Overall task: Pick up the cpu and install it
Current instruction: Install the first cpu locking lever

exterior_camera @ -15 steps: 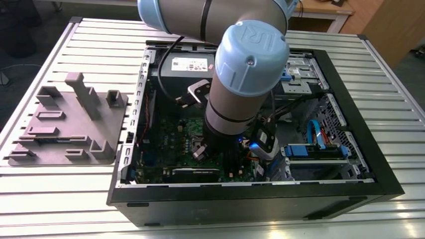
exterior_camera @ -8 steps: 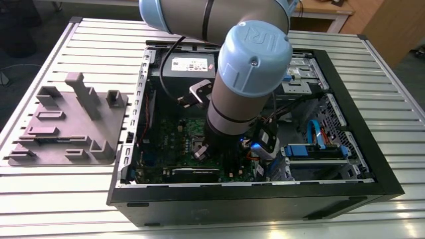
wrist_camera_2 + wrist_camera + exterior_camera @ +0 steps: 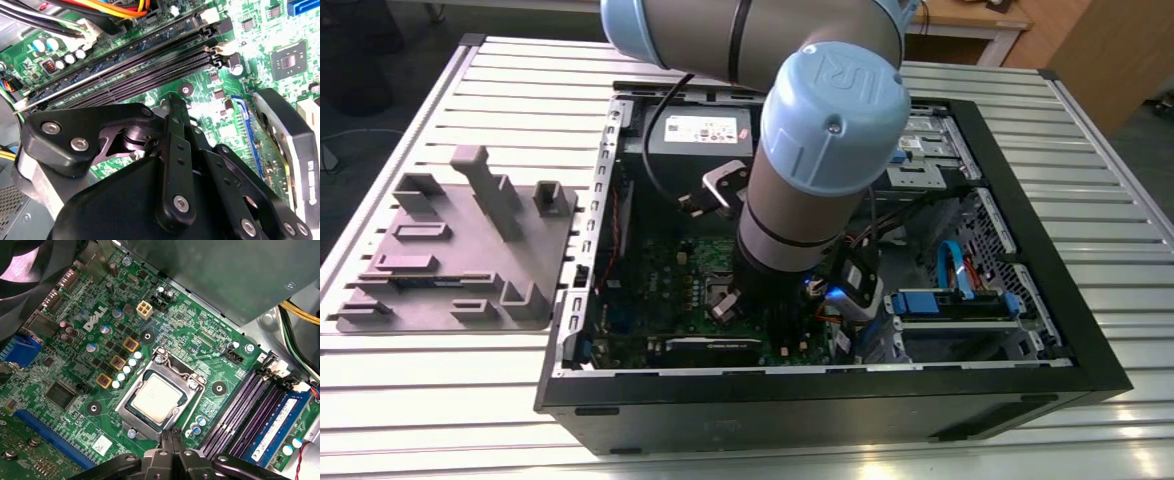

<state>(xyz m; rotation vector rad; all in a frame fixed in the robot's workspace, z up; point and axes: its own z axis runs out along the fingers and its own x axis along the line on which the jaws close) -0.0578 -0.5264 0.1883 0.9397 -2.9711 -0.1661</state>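
**Fingers pressed together, empty, beside the seated cpu**

In the first wrist view the fingers (image 3: 167, 441) are drawn tight together with nothing between them, their tips poised over the green motherboard (image 3: 200, 335). The cpu (image 3: 157, 397) is just ahead of the fingertips. It lies flat, pale metal top upward, inside the silvery socket frame (image 3: 125, 407), which surrounds it on all sides. The fingertips are at the edge of that frame, near the cpu but apart from it. Whether they touch the frame cannot be told.

To one side of the fingers run the long memory slots (image 3: 235, 405), one carrying a blue module (image 3: 277, 427). In the second wrist view the fingers (image 3: 176, 125) appear edge-on as one narrow dark bar between the folded black linkages, with the same slots (image 3: 150, 65) beyond the tips.

In the exterior view the arm (image 3: 834, 130) reaches down into the open computer case (image 3: 854, 385), which lies on the slatted table (image 3: 520, 70). A grey tray (image 3: 454, 250) sits on the table outside the case, well away from the fingers.
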